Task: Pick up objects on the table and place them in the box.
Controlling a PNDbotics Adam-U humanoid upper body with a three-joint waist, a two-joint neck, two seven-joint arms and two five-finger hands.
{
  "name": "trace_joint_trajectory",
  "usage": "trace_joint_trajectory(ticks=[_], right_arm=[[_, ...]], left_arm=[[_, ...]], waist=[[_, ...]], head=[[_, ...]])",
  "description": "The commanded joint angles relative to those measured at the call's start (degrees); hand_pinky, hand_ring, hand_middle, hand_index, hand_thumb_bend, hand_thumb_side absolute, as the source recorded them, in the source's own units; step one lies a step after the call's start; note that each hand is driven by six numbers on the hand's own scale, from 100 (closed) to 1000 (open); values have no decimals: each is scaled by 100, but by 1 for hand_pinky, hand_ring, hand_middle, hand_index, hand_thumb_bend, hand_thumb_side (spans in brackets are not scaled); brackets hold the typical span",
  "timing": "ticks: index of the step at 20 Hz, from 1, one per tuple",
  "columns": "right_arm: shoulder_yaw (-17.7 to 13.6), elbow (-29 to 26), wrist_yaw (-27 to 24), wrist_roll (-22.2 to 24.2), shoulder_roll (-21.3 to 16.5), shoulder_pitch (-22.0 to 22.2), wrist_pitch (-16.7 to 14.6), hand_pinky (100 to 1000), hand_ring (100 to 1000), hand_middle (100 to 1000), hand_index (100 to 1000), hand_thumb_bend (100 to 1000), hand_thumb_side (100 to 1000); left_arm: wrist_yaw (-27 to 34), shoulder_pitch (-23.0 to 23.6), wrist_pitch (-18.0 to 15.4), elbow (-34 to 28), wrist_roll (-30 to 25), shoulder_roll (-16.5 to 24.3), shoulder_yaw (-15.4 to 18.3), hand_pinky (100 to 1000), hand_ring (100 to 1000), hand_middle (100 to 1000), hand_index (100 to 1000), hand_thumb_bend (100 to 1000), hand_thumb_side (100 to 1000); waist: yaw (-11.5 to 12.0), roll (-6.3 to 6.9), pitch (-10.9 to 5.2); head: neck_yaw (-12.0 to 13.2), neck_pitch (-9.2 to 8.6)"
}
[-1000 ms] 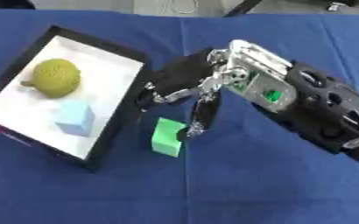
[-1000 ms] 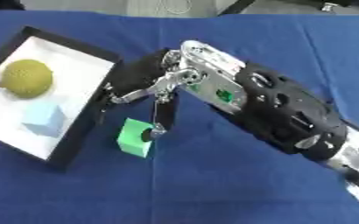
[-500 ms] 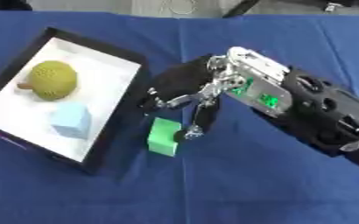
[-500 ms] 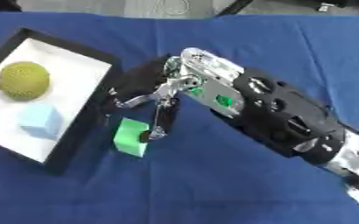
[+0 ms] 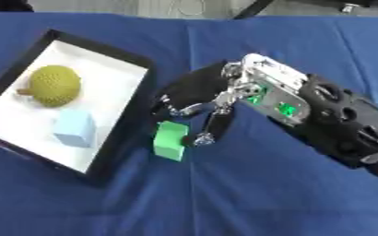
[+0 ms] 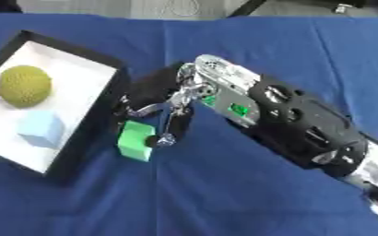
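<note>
The green block (image 5: pixel 170 140) on the blue cloth (image 5: pixel 249 193) just outside the box (image 5: pixel 121 130) now stands long axis near-to-far, slightly turned from a second ago, with the right hand (image 5: pixel 202 99) open around it, closer than before.

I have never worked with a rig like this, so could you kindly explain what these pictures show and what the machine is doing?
Both pictures come from a stereo camera in the head of a humanoid robot, looking down at a table under a blue cloth. They show the same moment from two eyes set side by side. The black and silver arm coming in from the right ends in the right robot hand. Its fingers reach down around a green block lying on the cloth, just outside a box with a black rim and white floor. Whether they already grip the block is unclear. Inside the box lie a bumpy yellow-green ball and a pale blue block. The left hand is not visible.
</note>
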Motion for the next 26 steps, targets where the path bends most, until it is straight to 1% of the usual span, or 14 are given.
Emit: trace_joint_trajectory(ticks=[1,4,7,10,11,14,15,17,19,21,25,26], right_arm=[[-13,38,78,962,-123,-76,-1016,936,917,851,869,409,100],[-34,-23,25,962,-143,-88,-1030,936,917,850,869,408,100],[-132,-188,-81,962,-175,-105,-950,934,916,853,873,422,100],[-347,-563,-218,962,-207,-147,-797,932,919,863,880,443,100],[-396,-686,-252,962,-218,-160,-749,932,921,866,885,466,126],[-570,-994,-362,962,-244,-213,-601,933,924,871,890,490,140],[-602,-1061,-390,962,-259,-232,-568,935,927,874,893,488,155],[-627,-1147,-436,962,-295,-274,-542,938,929,875,894,520,152],[-627,-1188,-472,962,-322,-309,-557,941,933,879,896,533,141],[-555,-1168,-456,962,-346,-338,-632,947,938,886,901,557,115],[-380,-1026,-248,962,-364,-343,-931,955,944,888,893,549,102],[-339,-978,-184,962,-356,-339,-1004,956,946,889,893,566,100]], left_arm=[[31,-44,-16,-42,3,133,33,699,791,846,858,538,592],[31,-28,-16,-40,17,139,45,699,790,845,858,539,592],[34,-30,-17,-40,11,141,35,700,791,845,858,537,594],[35,-24,-14,-34,7,139,33,700,792,844,858,537,593],[34,-26,-15,-34,5,141,32,700,792,844,858,537,592],[29,-27,-13,-35,-1,148,32,701,793,844,858,537,592],[28,-27,-12,-35,-2,150,34,701,794,844,858,532,599],[24,-27,-12,-37,-1,156,37,701,794,844,858,536,591],[26,-27,-12,-38,-3,159,35,701,794,844,858,536,592],[25,-35,-14,-41,-9,159,29,701,794,845,858,535,593],[32,-33,-14,-33,-6,162,31,702,794,844,858,534,593],[36,-33,-15,-33,-5,161,30,702,794,844,858,534,593]], waist=[[4,54,1],[-6,46,1],[-16,42,1],[-32,43,3],[-33,45,2],[-36,56,-2],[-36,58,-5],[-35,55,-11],[-34,50,-15],[-27,41,-16],[-15,33,-13],[-12,33,-13]], head=[[11,-89],[26,-87],[50,-89],[59,-92],[52,-86],[40,-82],[36,-85],[27,-84],[23,-82],[20,-82],[15,-79],[16,-77]])
